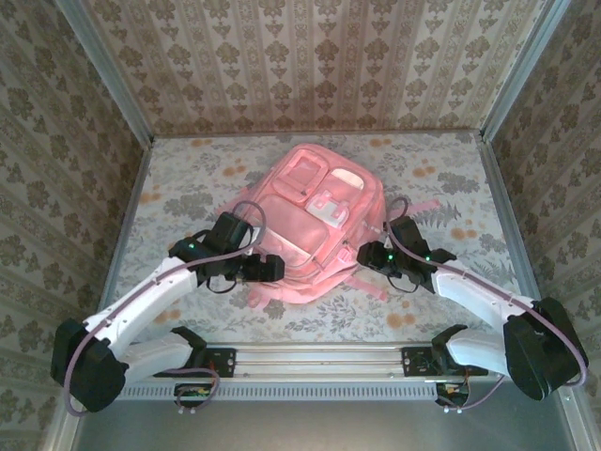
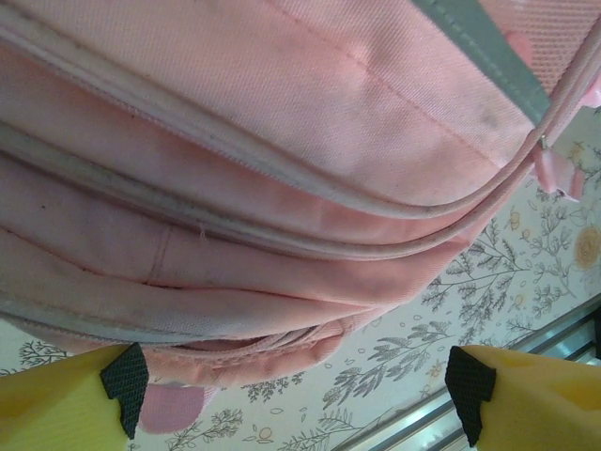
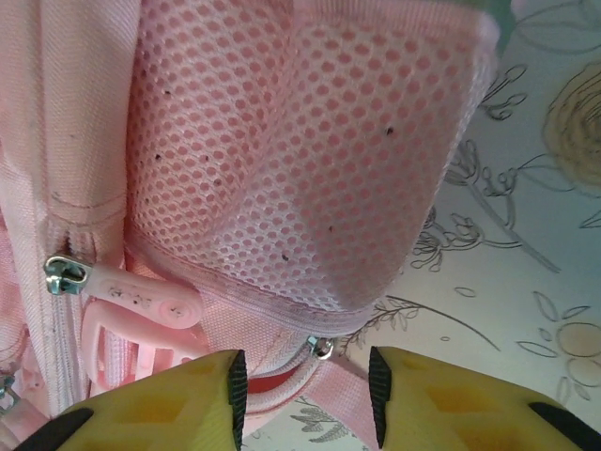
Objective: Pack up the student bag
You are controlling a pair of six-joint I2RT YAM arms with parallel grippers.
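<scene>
One student bag (image 1: 300, 235) lies flat on the worktop (image 1: 188, 188), front panel up, about midway between the side walls. It is made of pink woven fabric, rounded in outline, with pale piped seams running in curves along its edge. Two small pockets are seen side by side on the far half of the bag's front. One mesh pocket (image 3: 310, 160) of open, round-holed netting bulges at the bag's right side. Beside it sits a metal zip slider (image 3: 64, 274) with a smooth pink tab (image 3: 141, 299). The worktop around the bag is covered in a pale sheet printed with leaves and flowers.

Two white arms with black joints are counted. The left arm (image 1: 141, 301) is bent at the elbow and slants inward to the bag's near left corner. The right arm (image 1: 479, 291) slants inward the same way to the bag's right side.

The left hand (image 2: 297, 381) is held with its two yellow fingers (image 2: 56, 413) wide apart. Their black pads (image 2: 125, 376) are set just short of the bag's piped edge, with nothing clamped. The right hand (image 3: 305, 390) is drawn in to a narrow gap beneath the mesh pocket. A pink strap (image 3: 282, 395) of the bag lies in that gap. It is not pinched yet, since the hand is still closing.
</scene>
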